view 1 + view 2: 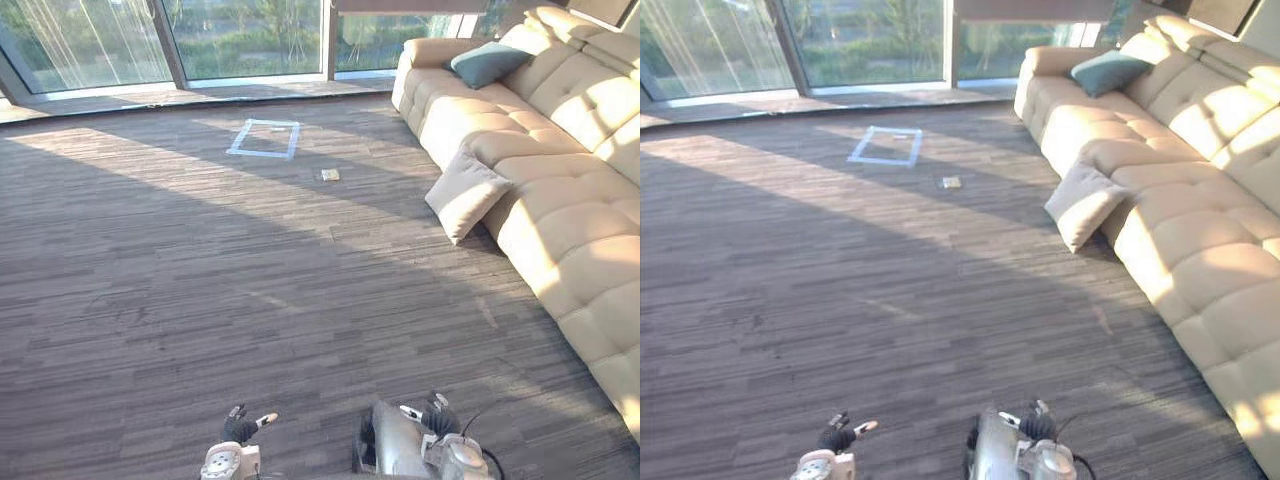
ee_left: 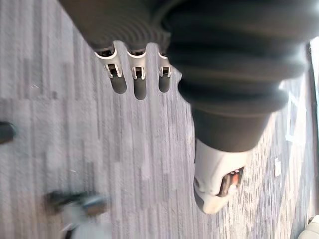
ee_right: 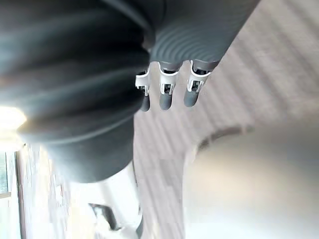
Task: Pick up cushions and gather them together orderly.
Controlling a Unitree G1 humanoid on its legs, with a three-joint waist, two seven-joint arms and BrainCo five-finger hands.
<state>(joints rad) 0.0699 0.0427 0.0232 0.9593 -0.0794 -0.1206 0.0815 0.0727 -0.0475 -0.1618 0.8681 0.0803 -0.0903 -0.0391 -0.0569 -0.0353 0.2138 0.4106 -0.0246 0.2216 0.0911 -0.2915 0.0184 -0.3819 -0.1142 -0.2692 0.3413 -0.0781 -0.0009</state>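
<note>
Fingers (image 2: 140, 88) slack — beige cushion (image 1: 467, 193) leans against sofa (image 1: 560, 120).

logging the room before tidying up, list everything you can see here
teal cushion: 1, teal, on the sofa seat at its far end
beige cushion: 1, beige, on the floor, leaning against the sofa front
sofa: 1, cream, along the right side
tape square: 1, pale, on the floor near the windows
card: 1, pale, on the floor beside the tape square, towards the sofa
windows: a row, glass, far wall
floor: 1, grey striped carpet
left robot hand: 1, dark cover, silver fingers, low at the bottom edge, open, empty
right robot hand: 1, same colours, bottom edge, open, empty
</note>
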